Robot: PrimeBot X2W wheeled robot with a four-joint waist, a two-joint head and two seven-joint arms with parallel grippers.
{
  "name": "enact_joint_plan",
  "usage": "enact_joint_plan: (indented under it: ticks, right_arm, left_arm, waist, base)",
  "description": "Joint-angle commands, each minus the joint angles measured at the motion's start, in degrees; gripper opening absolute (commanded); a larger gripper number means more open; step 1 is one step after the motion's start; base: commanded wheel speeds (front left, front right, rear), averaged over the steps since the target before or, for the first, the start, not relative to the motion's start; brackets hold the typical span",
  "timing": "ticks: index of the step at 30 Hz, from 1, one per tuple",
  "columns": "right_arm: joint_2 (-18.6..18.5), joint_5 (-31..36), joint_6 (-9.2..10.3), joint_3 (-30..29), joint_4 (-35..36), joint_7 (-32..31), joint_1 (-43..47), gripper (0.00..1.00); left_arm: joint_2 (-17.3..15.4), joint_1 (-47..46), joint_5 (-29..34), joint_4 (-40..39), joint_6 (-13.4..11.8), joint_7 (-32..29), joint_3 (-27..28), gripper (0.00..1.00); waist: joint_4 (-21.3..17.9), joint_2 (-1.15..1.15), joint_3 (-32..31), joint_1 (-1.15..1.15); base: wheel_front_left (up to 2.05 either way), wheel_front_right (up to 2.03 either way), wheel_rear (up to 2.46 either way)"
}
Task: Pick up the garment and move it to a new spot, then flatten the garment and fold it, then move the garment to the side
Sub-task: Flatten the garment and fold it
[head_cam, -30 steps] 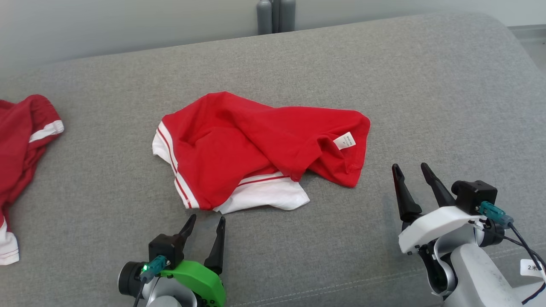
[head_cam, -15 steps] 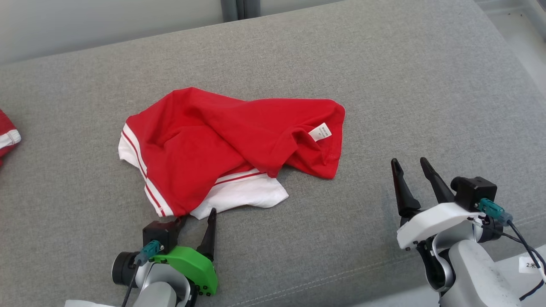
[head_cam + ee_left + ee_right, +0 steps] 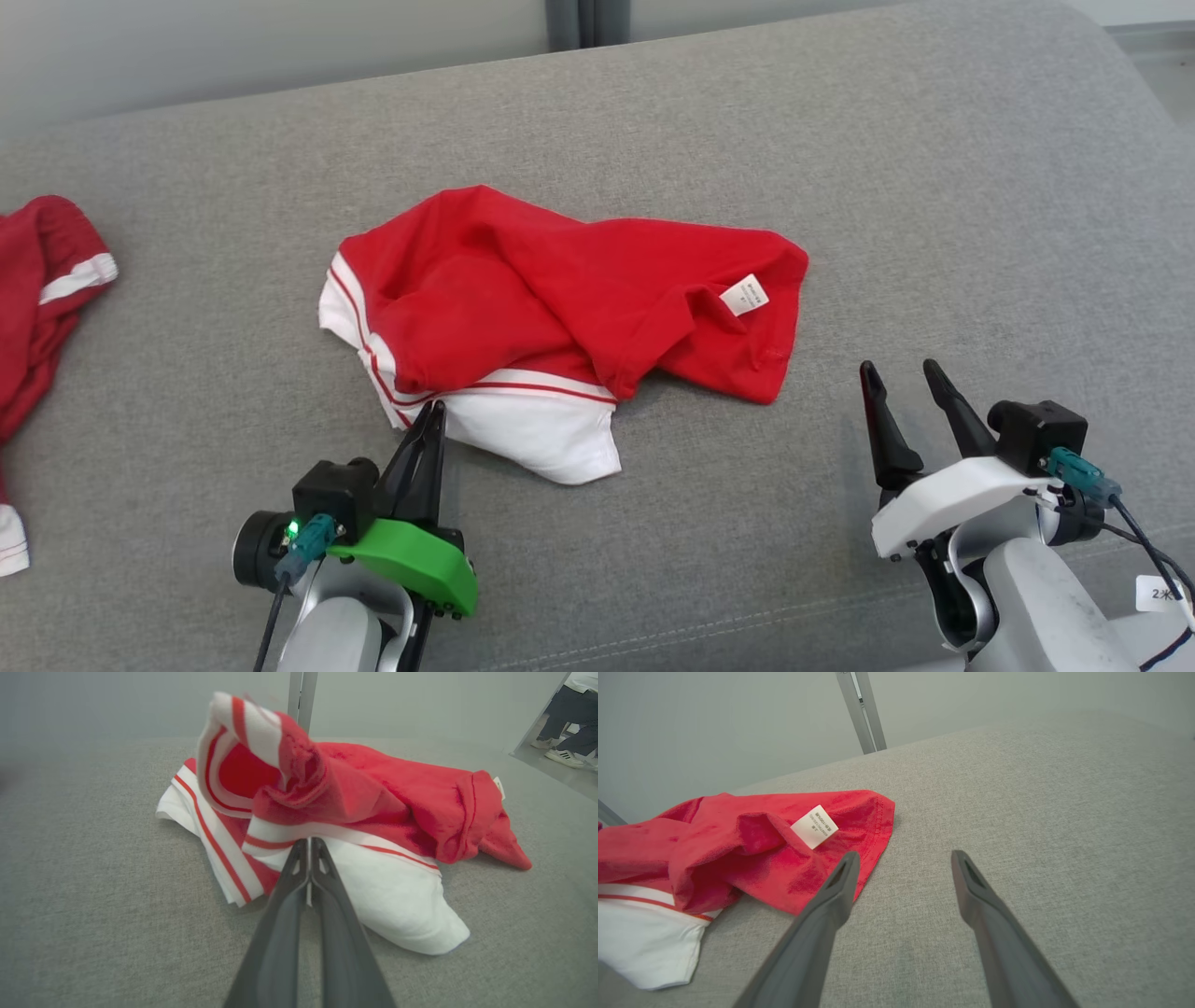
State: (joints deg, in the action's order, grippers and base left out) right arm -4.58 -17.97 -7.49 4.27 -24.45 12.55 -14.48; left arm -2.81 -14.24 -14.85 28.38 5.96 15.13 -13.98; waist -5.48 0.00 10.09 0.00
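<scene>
Garment [image 3: 560,289]: red jersey cloth with a white panel and hems striped red and white. It is crumpled, with several folds. It lies on the grey upholstered surface [image 3: 887,168], about midway between near and far and a little left of centre. The white panel lies at the near edge. A small white label [image 3: 744,295] shows on the right part, its print too small to read.

Left gripper [image 3: 431,411]: green shell. Its fingers are pressed together, with the tips pinched on the striped hem at the near-left edge, where red meets white. In the left wrist view a sliver of white cloth shows between the fingers. Just beyond the tips the hem stands up in a curled fold above the rest of the cloth.

Right gripper [image 3: 901,383]: white shell. Its fingers are spread apart and hold nothing. It sits to the near right, clear of the red corner.

Second red cloth [image 3: 47,280]: banded in white, at the far left of the surface, well apart from the first and partly cut off by the picture edge.

Grey post [image 3: 586,9]: upright beyond the far edge, against a pale wall.

Person [image 3: 567,742]: dark trousers and pale shoes, on the floor past the right end of the surface.
</scene>
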Motion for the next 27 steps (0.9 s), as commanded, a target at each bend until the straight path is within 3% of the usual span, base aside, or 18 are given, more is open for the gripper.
enact_joint_plan:
  ticks: [1,8,14,21,27]
  right_arm:
    - [-0.4,0.0,0.00,-0.1,-0.2,0.2,0.7,1.00]
    - [-0.2,-0.5,0.00,0.4,-1.0,0.2,1.5,1.00]
    - [0.1,-0.6,0.00,0.5,-1.6,0.5,1.7,1.00]
    - [-0.1,-0.3,0.00,0.1,-1.8,0.7,1.4,1.00]
    - [-0.1,0.0,0.00,0.3,-2.2,0.8,0.6,1.00]
  left_arm:
    - [-0.5,1.6,1.1,-2.0,-0.3,0.0,0.1,0.00]
    - [-1.5,5.3,3.5,-10.2,-0.6,-0.4,-1.8,0.00]
    - [-2.5,9.3,4.2,-18.8,-1.4,-4.5,-3.5,0.00]
    - [-3.4,14.5,4.8,-29.3,-2.2,-10.1,-5.8,0.00]
    - [-3.7,15.6,2.9,-30.1,-1.7,-11.3,-6.1,0.00]
  waist:
    - [3.2,0.00,-1.4,0.00]
    - [8.6,0.00,-3.3,0.00]
    - [11.7,0.00,-3.9,0.00]
    - [13.0,0.00,-3.2,0.00]
    - [12.4,0.00,-2.8,0.00]
  base:
    - [0.00,0.00,0.00]
    - [0.00,0.00,0.00]
    - [0.00,0.00,0.00]
    - [0.00,0.00,0.00]
    - [0.00,0.00,0.00]
